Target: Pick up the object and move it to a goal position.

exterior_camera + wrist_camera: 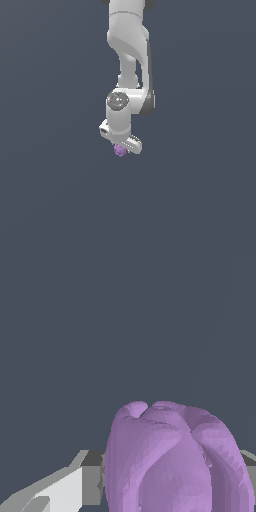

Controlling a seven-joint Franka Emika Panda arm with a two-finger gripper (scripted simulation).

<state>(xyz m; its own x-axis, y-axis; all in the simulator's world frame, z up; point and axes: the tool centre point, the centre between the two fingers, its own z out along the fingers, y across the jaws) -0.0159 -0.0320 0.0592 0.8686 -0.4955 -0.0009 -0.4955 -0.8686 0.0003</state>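
Observation:
The object (119, 150) is a small light-purple lumpy ball that peeks out just under the white hand in the exterior view. In the wrist view the object (172, 456) looms large and close, ridged with rounded bumps. My gripper (120, 148) hangs straight down from the arm, its jaws closed against the object from both sides. A grey finger (91, 478) presses on one side of the object in the wrist view, and only a sliver of the other finger (249, 466) shows past it. The gripper (170, 483) is shut on the object.
The white arm (128, 45) reaches down from the top middle of the exterior view. Around it there is only a uniform dark grey-blue surface (50, 200), with no other object or edge in sight.

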